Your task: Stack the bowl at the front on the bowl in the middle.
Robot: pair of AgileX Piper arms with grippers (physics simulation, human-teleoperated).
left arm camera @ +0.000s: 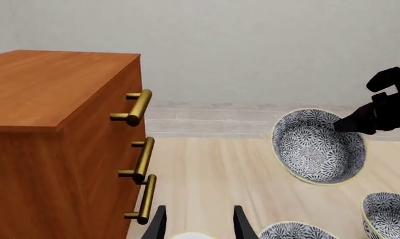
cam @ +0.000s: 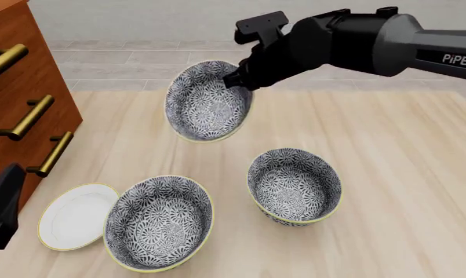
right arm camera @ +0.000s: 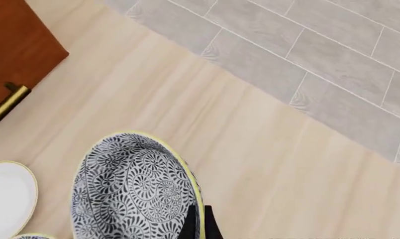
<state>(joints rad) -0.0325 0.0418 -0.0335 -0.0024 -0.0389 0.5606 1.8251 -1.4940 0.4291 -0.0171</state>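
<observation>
Grey-and-white floral, the bowl at the back [cam: 207,103] hangs tilted in the air, its rim pinched by your right gripper [cam: 241,81], whose jaws are closed on its edge. It sits above the counter [cam: 388,174], up and to the left of the bowl in the middle [cam: 294,186], well apart. Your left gripper [left arm camera: 197,224] hovers low near the white plate [cam: 75,215], jaws parted, holding nothing.
</observation>
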